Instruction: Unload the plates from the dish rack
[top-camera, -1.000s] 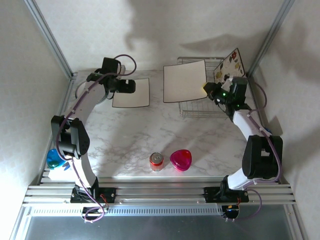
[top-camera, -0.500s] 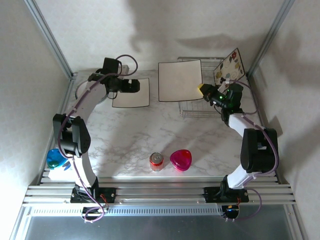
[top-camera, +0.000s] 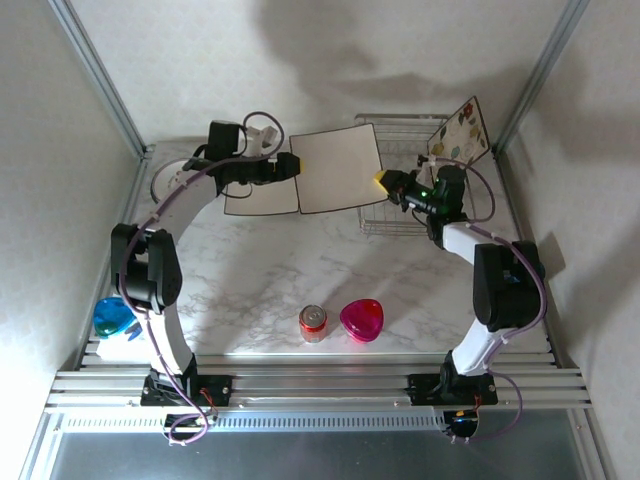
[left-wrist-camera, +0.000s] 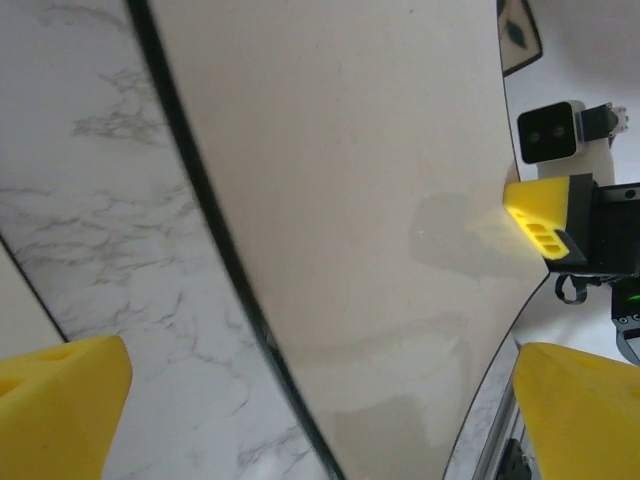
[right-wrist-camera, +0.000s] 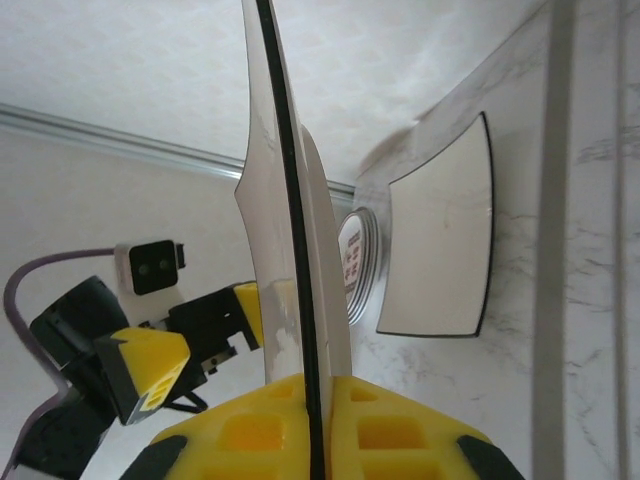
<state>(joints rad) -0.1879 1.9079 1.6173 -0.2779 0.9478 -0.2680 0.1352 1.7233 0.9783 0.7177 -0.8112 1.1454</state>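
The dish rack (top-camera: 395, 215) sits at the far right of the table (top-camera: 260, 280). A patterned plate (top-camera: 462, 128) stands tilted at its far right corner. A large square carried plate (top-camera: 338, 168) hangs above the rack's left side and the table beside it. Its near left corner overlaps a flat plate (top-camera: 258, 200) that lies on the marble.

Half a second ago the carried plate was further right, more squarely over the rack. It now sits further left and reaches over the flat plate. The left gripper (top-camera: 290, 165) was back over the flat plate then, and it is now at the carried plate's left edge.

The right arm rises along the right side and bends at the elbow. Its forearm reaches left across the rack's front. The right gripper (right-wrist-camera: 310, 420) has its yellow fingers pressed onto the edge of the carried plate (right-wrist-camera: 285, 200), which is seen edge-on there.

The left arm climbs the left side and turns its wrist to point right. In its own camera the left gripper (left-wrist-camera: 320, 400) has its fingers spread wide, with the carried plate (left-wrist-camera: 350, 200) filling the space ahead. Whether they touch it, I cannot tell.

From the right wrist, a round plate (right-wrist-camera: 350, 262) with red marks shows just beyond the flat plate (right-wrist-camera: 440, 240).
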